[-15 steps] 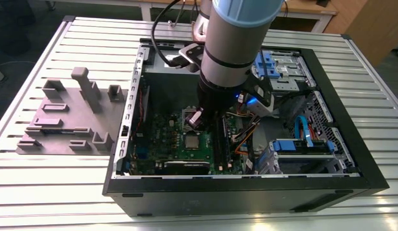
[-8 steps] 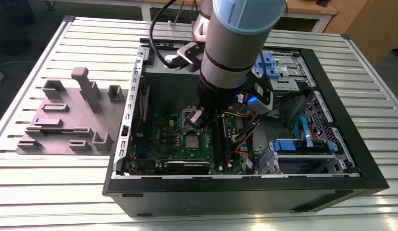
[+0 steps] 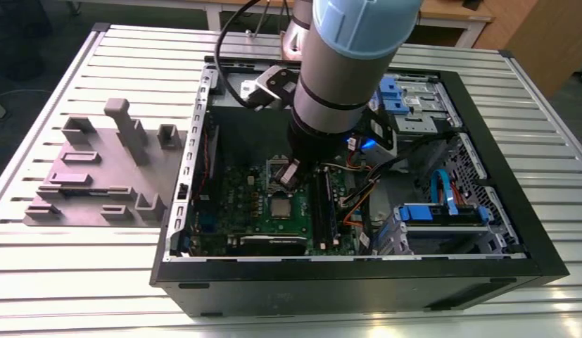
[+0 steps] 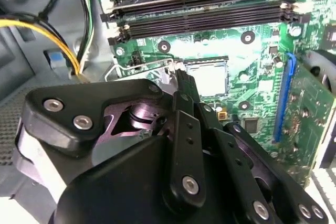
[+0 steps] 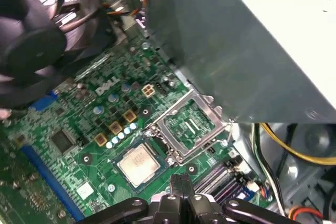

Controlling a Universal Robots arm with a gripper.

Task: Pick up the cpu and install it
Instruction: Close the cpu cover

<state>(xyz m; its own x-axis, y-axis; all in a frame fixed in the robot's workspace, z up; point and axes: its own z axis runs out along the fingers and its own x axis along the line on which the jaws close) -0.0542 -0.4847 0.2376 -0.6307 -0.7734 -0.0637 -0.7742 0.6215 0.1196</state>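
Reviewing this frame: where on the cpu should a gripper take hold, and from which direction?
Probably by two opposite edges of the cpu, coming straight down from above. It lies flat in the motherboard with the hinged frame swung open, so only its top and thin rim are reachable.

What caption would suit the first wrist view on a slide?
The gripper hangs over the green motherboard, the cpu lying in its socket beside the raised metal frame.
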